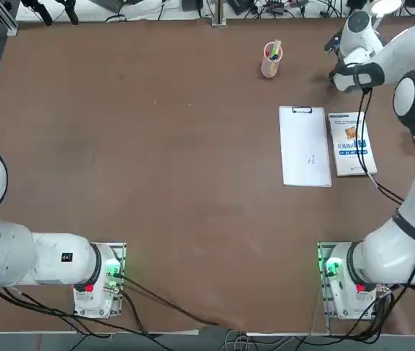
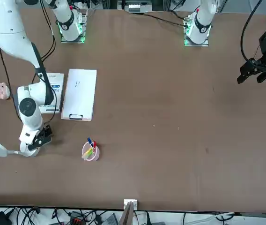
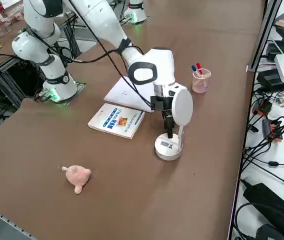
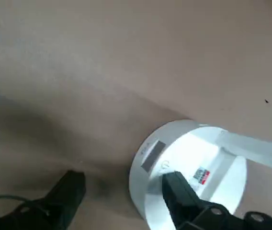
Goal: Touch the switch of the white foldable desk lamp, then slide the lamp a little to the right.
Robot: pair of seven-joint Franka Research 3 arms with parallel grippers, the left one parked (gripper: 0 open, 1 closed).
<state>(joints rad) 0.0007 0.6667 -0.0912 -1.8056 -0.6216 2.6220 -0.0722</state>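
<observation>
The white foldable desk lamp stands near the table's far right corner. Its round disc base point(image 3: 168, 146) lies flat, and its round head point(image 3: 182, 106) is raised on a thin arm. In the right wrist view the base point(image 4: 200, 158) shows a small round switch mark point(image 4: 165, 165) and a grey label. My right gripper point(image 4: 124, 188) hangs open just above the base. One dark fingertip point(image 4: 174, 184) is over the disc right by the switch, while the other point(image 4: 73, 184) is off the disc over bare table. From the side, the gripper point(image 3: 168, 123) sits between head and base.
A pink pen cup point(image 1: 271, 58) stands left of the lamp. A white clipboard point(image 1: 305, 146) and a book point(image 1: 351, 143) lie nearer my base. A small pink toy point(image 3: 77, 176) rests by the right edge. Cables and boxes crowd the shelf beyond the far table edge point(image 3: 254, 45).
</observation>
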